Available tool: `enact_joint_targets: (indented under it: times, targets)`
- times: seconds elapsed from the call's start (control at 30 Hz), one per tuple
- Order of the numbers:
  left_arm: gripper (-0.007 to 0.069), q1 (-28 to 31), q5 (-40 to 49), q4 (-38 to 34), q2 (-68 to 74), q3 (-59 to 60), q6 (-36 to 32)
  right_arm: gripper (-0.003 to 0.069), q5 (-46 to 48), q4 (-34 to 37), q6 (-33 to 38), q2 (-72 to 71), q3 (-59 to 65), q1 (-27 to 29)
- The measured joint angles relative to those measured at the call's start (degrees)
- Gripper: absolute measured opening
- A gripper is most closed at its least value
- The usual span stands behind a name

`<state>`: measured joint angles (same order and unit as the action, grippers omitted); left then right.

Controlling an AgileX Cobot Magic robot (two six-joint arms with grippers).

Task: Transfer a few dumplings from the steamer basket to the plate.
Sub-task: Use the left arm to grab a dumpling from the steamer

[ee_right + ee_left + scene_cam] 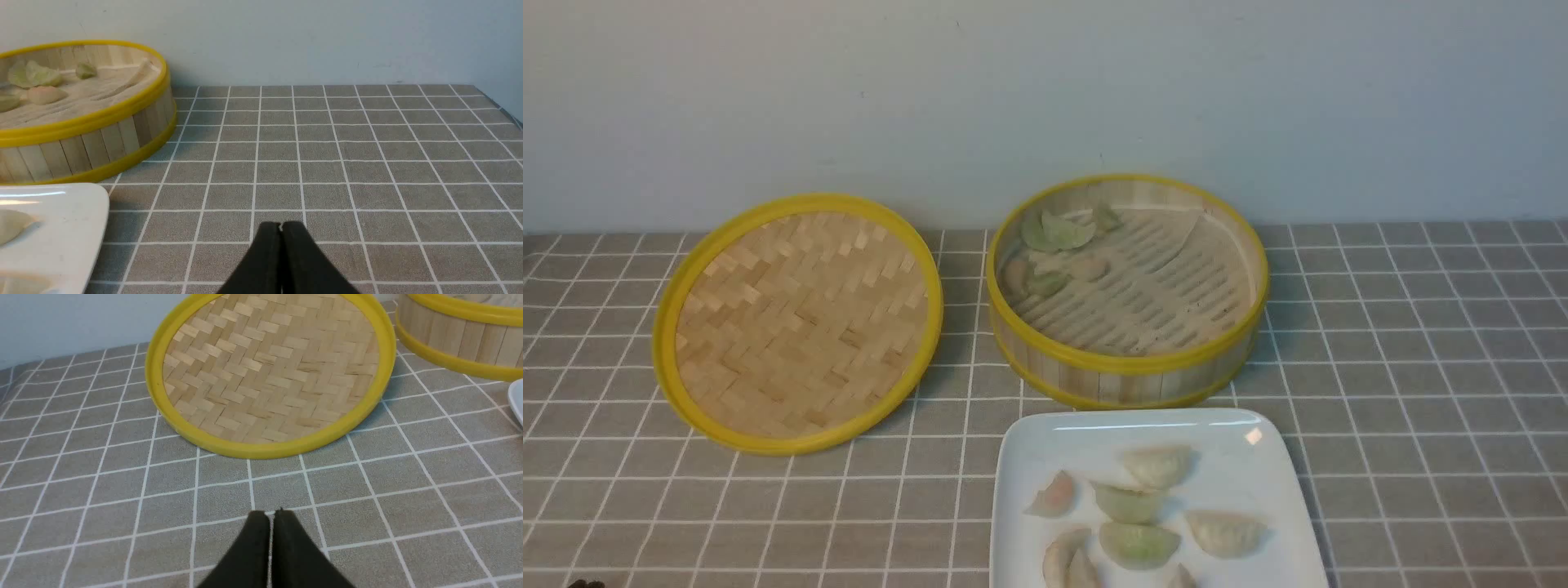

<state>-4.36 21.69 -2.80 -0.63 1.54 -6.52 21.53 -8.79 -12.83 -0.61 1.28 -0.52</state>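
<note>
Dumplings [1139, 543] lie on plate [1258, 474]; others sit in steamer basket [1127, 363]. Left hand [271, 516] and right hand [281, 226] closed, empty. Further pick would require opening over basket.

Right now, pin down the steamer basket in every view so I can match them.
Front view: steamer basket in the centre, just behind the plate.
Left wrist view: only a slice of wall, cut by the frame, beside the lid.
Right wrist view: most of it, behind the plate's corner.
Shared landmark: the plate.

Bare tablecloth [1421, 367] right of steamer basket [1127, 382]
</note>
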Motion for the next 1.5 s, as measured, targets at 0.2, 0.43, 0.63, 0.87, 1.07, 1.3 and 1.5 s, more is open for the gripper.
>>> enact_joint_targets:
  times: [0.2,0.43,0.63,0.87,1.07,1.3,1.5]
  targets:
    - [-0.0005,0.00,0.00,0.00,0.00,0.00,0.00,-0.0015,0.00,0.00,0.00,0.00,0.00,0.00]
    - [-0.0005,0.00,0.00,0.00,0.00,0.00,0.00,-0.0015,0.00,0.00,0.00,0.00,0.00,0.00]
    - [-0.0005,0.00,0.00,0.00,0.00,0.00,0.00,-0.0015,0.00,0.00,0.00,0.00,0.00,0.00]
    - [-0.0005,0.00,0.00,0.00,0.00,0.00,0.00,-0.0015,0.00,0.00,0.00,0.00,0.00,0.00]
    - [-0.0005,0.00,-3.26,-1.23,0.00,0.05,-0.19,-0.0015,0.00,0.00,0.00,0.00,0.00,0.00]
    - [-0.0005,0.00,-25.42,-13.74,0.00,0.15,2.46,-0.0015,0.00,0.00,0.00,0.00,0.00,0.00]
    - [-0.0005,0.00,-43.85,-17.83,0.71,-4.29,8.46,-0.0015,0.00,0.00,0.00,0.00,0.00,0.00]
